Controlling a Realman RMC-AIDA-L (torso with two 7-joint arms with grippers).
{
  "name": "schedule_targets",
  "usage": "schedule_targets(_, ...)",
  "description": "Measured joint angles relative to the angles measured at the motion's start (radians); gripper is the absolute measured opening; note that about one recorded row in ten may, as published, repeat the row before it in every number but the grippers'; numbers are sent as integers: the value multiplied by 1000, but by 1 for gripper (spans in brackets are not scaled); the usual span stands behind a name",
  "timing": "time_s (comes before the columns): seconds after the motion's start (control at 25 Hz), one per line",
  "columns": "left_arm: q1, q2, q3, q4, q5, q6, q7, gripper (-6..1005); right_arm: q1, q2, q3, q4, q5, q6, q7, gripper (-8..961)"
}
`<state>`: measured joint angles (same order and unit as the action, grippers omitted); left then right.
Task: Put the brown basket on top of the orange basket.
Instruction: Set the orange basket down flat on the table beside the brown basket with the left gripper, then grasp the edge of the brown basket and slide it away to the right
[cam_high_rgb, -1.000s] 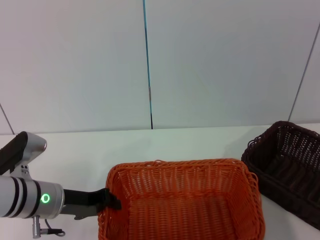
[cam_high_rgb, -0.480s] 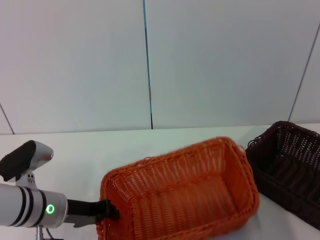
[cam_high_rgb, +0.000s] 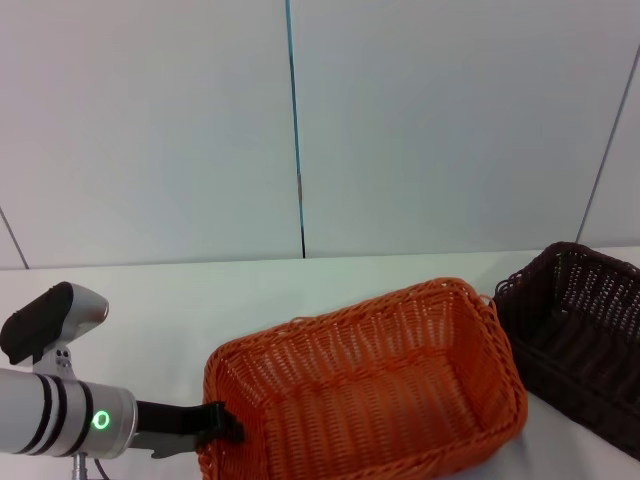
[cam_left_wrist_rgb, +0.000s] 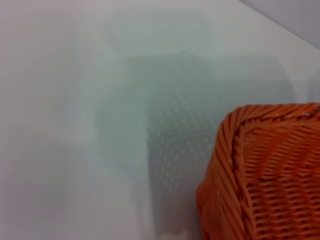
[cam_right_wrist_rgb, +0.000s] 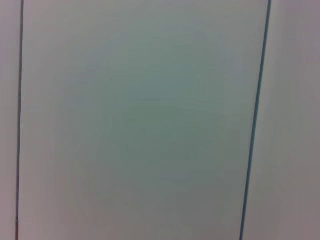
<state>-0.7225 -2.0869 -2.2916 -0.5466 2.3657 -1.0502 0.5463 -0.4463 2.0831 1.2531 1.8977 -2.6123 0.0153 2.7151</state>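
Gripping the orange basket by its left rim, left claw pinched on wicker, seemingly to reposition it beside the brown basket on the bench.

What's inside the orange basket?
The orange basket shows only its own woven floor and walls; nothing lies in it. Its near corner is cut off by the picture edge. The left end effector grips its left rim.
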Motion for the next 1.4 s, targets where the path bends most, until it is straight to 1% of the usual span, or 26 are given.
schedule_targets(0.2, 5, -2, 2, -44, 0, -35, 0, 170, 9, 0, 2, -3, 0, 0, 0, 915)
schedule_targets(0.44, 8, -4, 6, -76, -1, -46, 0, 191, 29, 0, 1, -7, 0, 0, 0, 914)
schedule_targets(0.64, 11, -3, 7, -78, 0, -52, 8, 209, 43, 0, 0, -11, 0, 0, 0, 914)
schedule_targets(0.92, 12, 5, 1, -79, -2, -83, 12, 234, 63, 0, -3, -17, 0, 0, 0, 915)
schedule_targets(1.4, 7, -1, 2, -79, -4, -93, 39, 277, 76, 0, -4, -27, 0, 0, 0, 915)
